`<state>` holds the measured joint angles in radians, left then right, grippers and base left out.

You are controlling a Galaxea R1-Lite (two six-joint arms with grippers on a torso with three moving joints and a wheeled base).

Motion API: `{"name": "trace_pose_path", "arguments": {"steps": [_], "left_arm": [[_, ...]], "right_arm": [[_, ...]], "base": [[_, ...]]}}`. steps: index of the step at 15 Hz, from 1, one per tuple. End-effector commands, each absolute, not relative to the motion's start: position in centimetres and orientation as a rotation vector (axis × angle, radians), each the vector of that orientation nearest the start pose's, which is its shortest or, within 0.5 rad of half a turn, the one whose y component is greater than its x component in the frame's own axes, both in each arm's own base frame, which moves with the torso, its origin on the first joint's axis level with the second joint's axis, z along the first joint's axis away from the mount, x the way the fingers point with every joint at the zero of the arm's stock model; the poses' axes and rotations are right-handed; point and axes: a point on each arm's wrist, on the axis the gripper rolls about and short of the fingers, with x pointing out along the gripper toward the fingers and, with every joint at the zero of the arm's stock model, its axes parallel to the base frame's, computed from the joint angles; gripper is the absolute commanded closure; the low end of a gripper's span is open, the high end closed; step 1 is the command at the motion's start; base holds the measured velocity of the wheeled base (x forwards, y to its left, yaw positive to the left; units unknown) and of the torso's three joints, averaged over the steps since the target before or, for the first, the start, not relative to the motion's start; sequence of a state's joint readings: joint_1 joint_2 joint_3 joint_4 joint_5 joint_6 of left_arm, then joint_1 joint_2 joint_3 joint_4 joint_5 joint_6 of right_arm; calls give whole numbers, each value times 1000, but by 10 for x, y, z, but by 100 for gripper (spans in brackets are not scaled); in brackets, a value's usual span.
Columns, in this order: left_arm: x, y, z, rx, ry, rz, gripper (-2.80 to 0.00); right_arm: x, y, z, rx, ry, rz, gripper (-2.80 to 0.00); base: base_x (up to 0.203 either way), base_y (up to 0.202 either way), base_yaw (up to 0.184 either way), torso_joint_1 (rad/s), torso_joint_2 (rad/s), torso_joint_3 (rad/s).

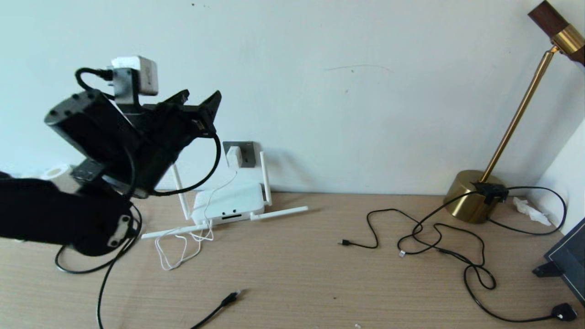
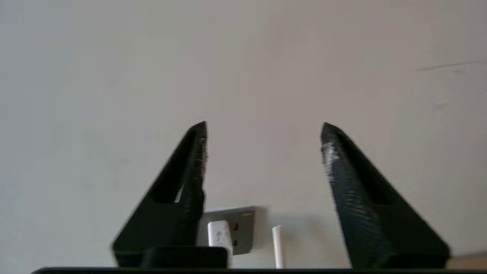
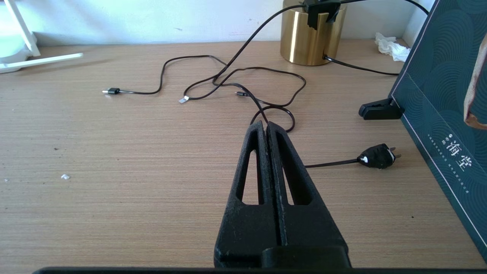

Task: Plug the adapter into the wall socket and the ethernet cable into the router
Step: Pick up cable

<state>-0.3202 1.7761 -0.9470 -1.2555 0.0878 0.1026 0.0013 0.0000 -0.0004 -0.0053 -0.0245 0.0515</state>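
Up by the wall, the left tool (image 1: pixel 201 98) hangs in the air with its fingers (image 2: pixel 190 179) spread and nothing between them, pointed at bare wall above the socket (image 1: pixel 247 153). Below it the adapter (image 1: pixel 234 156) sits plugged into that grey plate, its thin white cord looping down across the router (image 1: pixel 228 203) and onto the bench (image 1: pixel 320 274). The router lies against the wall, antennas splayed out. Nearer the front edge, the ethernet cable (image 1: pixel 228 299) lies loose, its plug well apart from the router. Over on the right side, the right tool (image 3: pixel 266 131) rests low over the bench, fingers pressed together, thin black cords tangled ahead of it near the brass lamp (image 1: pixel 475 196).
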Motion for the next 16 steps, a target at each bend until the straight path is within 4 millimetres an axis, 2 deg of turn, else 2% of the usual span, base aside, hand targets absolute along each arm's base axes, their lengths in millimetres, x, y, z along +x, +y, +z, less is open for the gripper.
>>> {"name": "trace_pose_path", "arguments": {"steps": [1, 3, 5, 7, 12, 15, 16], "left_arm": [[265, -87, 310, 47, -455, -268, 0], [231, -80, 326, 110, -361, -377, 0], [199, -74, 323, 189, -228, -498, 0], [175, -72, 298, 354, -65, -616, 0], [119, -84, 214, 707, 208, -1015, 0], [107, -80, 164, 903, 378, -1142, 0], [108, -80, 157, 946, 436, -1144, 0]], "right_arm": [[-23, -1, 76, 52, -5, -23, 0], [-23, -1, 76, 52, -5, -23, 0], [-23, -1, 76, 52, -5, -23, 0], [-23, -1, 76, 52, -5, -23, 0], [-23, -1, 76, 52, -5, -23, 0], [-23, -1, 76, 52, -5, -23, 0], [-23, -1, 76, 52, -5, -23, 0]], "base": [[0, 0, 0, 0, 0, 0], [0, 0, 0, 0, 0, 0], [0, 0, 0, 0, 0, 0], [0, 0, 0, 0, 0, 0], [0, 0, 0, 0, 0, 0], [0, 0, 0, 0, 0, 0], [0, 0, 0, 0, 0, 0]]}}
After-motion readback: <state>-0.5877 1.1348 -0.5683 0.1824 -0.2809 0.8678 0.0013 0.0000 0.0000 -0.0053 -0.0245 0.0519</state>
